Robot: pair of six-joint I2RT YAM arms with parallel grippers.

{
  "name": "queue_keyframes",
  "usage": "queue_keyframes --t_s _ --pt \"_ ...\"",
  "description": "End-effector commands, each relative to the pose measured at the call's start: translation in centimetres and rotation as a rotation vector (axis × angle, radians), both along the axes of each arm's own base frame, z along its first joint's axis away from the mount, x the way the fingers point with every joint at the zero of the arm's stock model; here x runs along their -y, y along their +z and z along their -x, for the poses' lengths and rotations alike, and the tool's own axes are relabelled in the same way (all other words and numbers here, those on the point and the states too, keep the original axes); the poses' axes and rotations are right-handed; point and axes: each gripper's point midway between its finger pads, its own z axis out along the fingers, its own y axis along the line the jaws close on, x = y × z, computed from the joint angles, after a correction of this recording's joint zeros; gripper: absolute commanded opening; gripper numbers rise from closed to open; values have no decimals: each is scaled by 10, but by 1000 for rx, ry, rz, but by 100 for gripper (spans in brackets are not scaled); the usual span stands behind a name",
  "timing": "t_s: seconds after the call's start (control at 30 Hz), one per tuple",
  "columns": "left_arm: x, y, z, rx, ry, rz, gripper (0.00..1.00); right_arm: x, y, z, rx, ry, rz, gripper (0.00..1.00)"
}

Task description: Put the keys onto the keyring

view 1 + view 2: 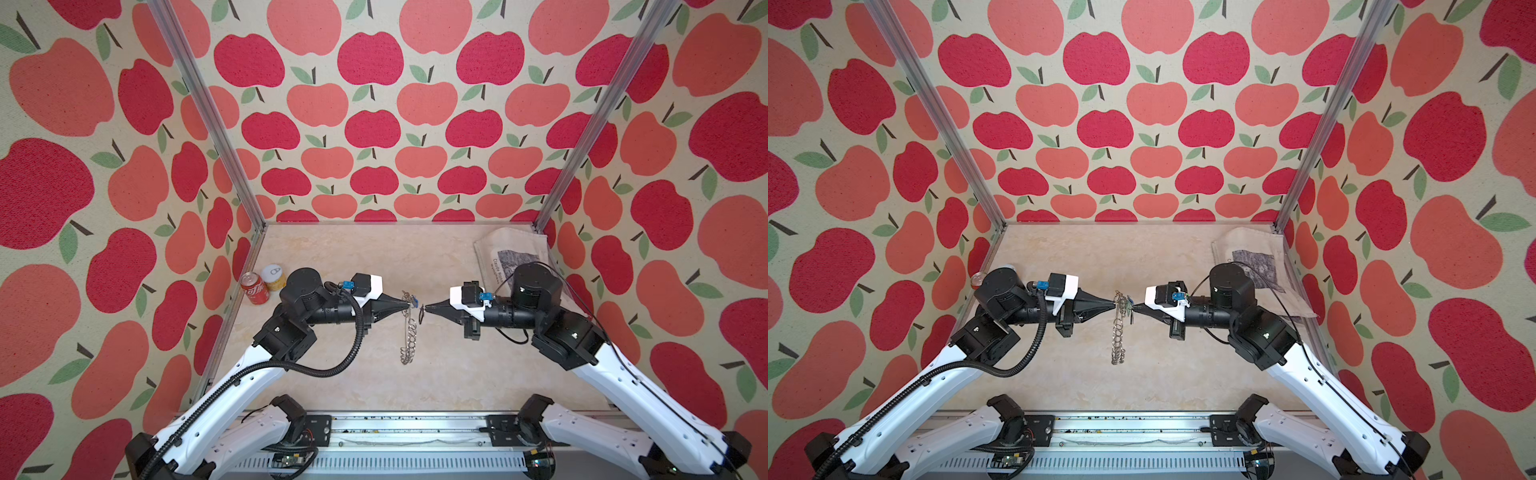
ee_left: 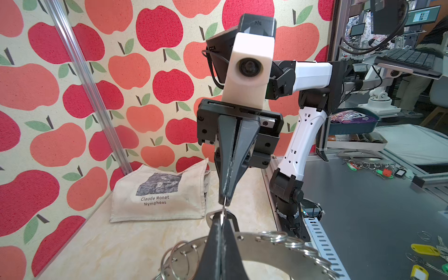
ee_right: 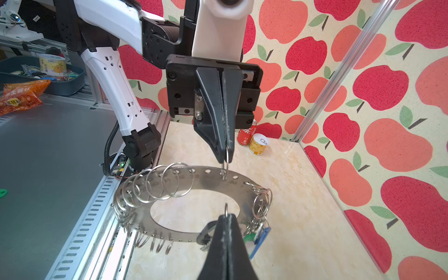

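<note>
Holding wire ring [image 3: 226, 167] of keyring [image 3: 211, 181] in shut L gripper [image 3: 225, 155]; clamping key [image 1: 422, 315] in R gripper [image 1: 427, 308], just right of ring, tips facing.

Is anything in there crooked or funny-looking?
Yes. The flat silver metal disc fringed with wire rings is not lying flat. In both top views it hangs on edge, from one small ring pinched in the shut left gripper. Nothing looks spilled or broken.
</note>
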Motion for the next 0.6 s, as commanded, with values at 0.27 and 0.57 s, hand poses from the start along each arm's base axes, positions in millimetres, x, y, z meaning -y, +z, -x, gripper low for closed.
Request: queue_keyframes --t_s 0.27,0.57 --pt "2 4 5 6 -49 24 0 0 24 0 70 -11 -54 0" --pt "3 2 3 3 -43 16 0 0 26 4 59 8 -52 0"
